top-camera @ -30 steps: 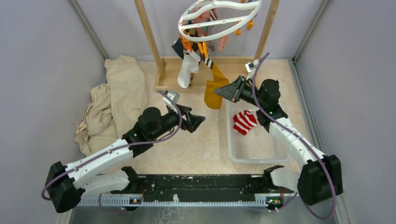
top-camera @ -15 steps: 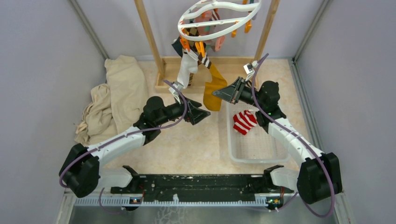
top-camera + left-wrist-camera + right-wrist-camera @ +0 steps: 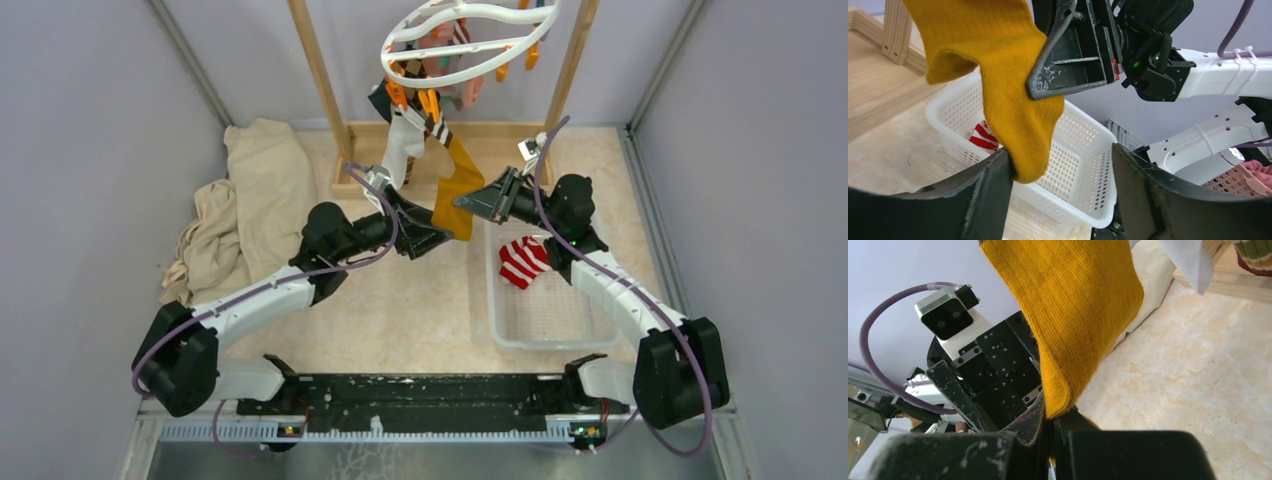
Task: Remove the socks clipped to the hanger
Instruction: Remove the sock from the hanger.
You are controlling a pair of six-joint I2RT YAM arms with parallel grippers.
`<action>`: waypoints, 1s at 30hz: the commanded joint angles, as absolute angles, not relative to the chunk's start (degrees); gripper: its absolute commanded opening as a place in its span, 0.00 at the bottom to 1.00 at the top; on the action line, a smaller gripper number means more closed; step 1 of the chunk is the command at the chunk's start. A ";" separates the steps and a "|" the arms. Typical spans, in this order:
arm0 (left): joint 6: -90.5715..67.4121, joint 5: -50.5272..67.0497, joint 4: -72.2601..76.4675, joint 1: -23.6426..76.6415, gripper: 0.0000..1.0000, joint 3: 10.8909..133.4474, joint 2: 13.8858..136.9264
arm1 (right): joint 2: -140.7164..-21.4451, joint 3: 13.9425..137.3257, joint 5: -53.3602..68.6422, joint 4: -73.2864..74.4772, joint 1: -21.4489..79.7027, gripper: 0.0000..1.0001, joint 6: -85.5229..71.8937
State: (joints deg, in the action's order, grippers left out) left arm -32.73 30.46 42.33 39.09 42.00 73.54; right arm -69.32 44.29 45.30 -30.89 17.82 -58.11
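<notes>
The hanger [image 3: 445, 80] still carries several socks; only the striped sock [image 3: 523, 262] lies in the basket [image 3: 560, 330]. The yellow sock [image 3: 455, 190] hangs clipped, its lower edge pinched in the closed right hand [image 3: 462, 203], its toe between the wide-open fingers of the left hand [image 3: 438, 240], brushing one

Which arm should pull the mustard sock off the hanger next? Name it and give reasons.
Right, probably. The right gripper is shut on the lower edge of the mustard sock, which hangs from the hanger. The left gripper is open, its fingers only flanking the toe.
</notes>
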 commanded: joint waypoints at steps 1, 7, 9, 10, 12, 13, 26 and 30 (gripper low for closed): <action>-33.96 33.41 47.07 38.69 0.68 43.99 75.61 | -69.40 44.82 46.05 -35.25 17.62 0.00 -58.41; -34.30 34.13 47.50 38.59 0.38 44.81 76.99 | -69.35 44.66 46.05 -34.74 17.59 0.00 -58.06; -34.28 34.27 46.70 38.58 0.31 45.62 77.58 | -69.31 44.60 45.98 -34.51 17.60 0.00 -57.91; -34.28 34.25 45.83 38.58 0.28 46.11 77.93 | -69.21 44.52 45.90 -34.53 17.64 0.00 -57.86; -34.12 34.26 44.75 38.58 0.24 46.98 78.60 | -68.94 44.03 45.75 -34.87 17.60 0.00 -57.86; -34.06 34.17 44.40 38.58 0.22 47.35 78.91 | -68.66 43.69 45.64 -35.01 17.61 0.00 -57.79; -28.66 30.27 28.92 39.56 0.02 57.74 83.82 | -63.59 43.50 43.88 -22.22 17.61 0.18 -47.94; -24.32 24.58 20.94 41.36 0.00 61.12 83.60 | -62.86 44.84 42.86 -16.57 17.64 0.35 -43.86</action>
State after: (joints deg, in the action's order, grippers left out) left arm -29.95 31.88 28.69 40.18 56.95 83.13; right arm -65.58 42.09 40.71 -22.00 16.97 -49.45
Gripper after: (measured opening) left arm 0.016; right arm 0.291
